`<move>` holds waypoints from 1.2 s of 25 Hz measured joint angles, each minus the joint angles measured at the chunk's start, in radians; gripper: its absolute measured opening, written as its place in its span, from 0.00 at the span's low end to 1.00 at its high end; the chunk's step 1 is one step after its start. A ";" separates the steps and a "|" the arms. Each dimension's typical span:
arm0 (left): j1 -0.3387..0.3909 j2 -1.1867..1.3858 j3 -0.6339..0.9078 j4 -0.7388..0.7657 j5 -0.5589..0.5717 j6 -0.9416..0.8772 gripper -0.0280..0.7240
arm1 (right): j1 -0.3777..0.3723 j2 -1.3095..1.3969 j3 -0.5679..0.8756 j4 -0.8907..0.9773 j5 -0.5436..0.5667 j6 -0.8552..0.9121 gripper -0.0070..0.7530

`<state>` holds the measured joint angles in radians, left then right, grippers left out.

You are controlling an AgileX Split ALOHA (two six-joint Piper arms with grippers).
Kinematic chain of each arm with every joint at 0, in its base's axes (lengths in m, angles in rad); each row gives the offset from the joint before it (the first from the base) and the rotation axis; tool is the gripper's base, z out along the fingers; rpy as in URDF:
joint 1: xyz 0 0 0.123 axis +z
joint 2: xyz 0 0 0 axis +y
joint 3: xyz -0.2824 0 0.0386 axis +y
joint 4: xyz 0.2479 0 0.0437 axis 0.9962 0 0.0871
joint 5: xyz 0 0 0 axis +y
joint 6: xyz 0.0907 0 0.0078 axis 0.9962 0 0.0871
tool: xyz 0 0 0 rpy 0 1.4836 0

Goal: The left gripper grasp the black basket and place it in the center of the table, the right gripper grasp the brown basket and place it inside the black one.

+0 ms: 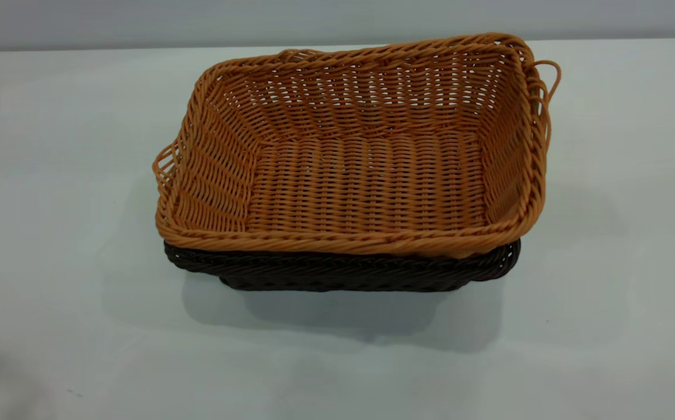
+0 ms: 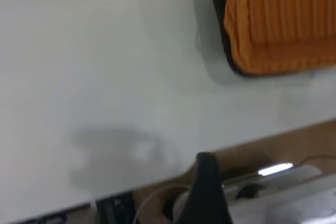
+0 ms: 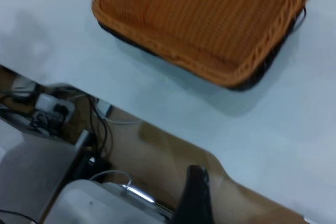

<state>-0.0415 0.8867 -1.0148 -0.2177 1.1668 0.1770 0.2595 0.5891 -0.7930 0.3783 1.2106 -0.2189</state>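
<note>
Inside the black basket (image 1: 343,274) sits the brown basket (image 1: 360,175), tilted; a bump could tip it. Both claws' state: cannot tell.

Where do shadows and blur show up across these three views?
Exterior view: sharp, with the brown basket nested in the black basket and a soft shadow falling on the table toward the camera. Left wrist view: blurred, weave smeared; a faint shadow on the table, and a bright glint on the metal below its edge. Right wrist view: also soft, basket shadow visible.
</note>
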 joint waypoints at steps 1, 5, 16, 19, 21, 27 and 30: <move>0.000 -0.044 0.045 0.000 0.000 0.000 0.77 | 0.000 -0.029 0.024 -0.004 -0.001 0.000 0.78; 0.000 -0.216 0.177 0.000 0.000 0.000 0.77 | 0.000 -0.127 0.098 -0.028 -0.002 0.000 0.78; 0.000 -0.542 0.324 0.001 0.000 0.013 0.77 | 0.000 -0.371 0.285 -0.101 -0.041 -0.004 0.78; 0.000 -0.598 0.353 0.001 0.000 0.013 0.77 | 0.000 -0.459 0.296 -0.103 -0.044 -0.004 0.78; 0.000 -0.627 0.380 0.001 0.000 0.013 0.77 | 0.000 -0.522 0.296 -0.103 -0.045 -0.004 0.78; 0.000 -0.695 0.448 0.001 -0.005 0.013 0.77 | 0.000 -0.606 0.312 -0.103 -0.047 -0.004 0.78; 0.000 -0.716 0.479 0.001 -0.006 0.013 0.77 | 0.000 -0.606 0.321 -0.104 -0.047 -0.004 0.78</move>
<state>-0.0415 0.1703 -0.5362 -0.2166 1.1612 0.1896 0.2595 -0.0170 -0.4719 0.2747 1.1633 -0.2224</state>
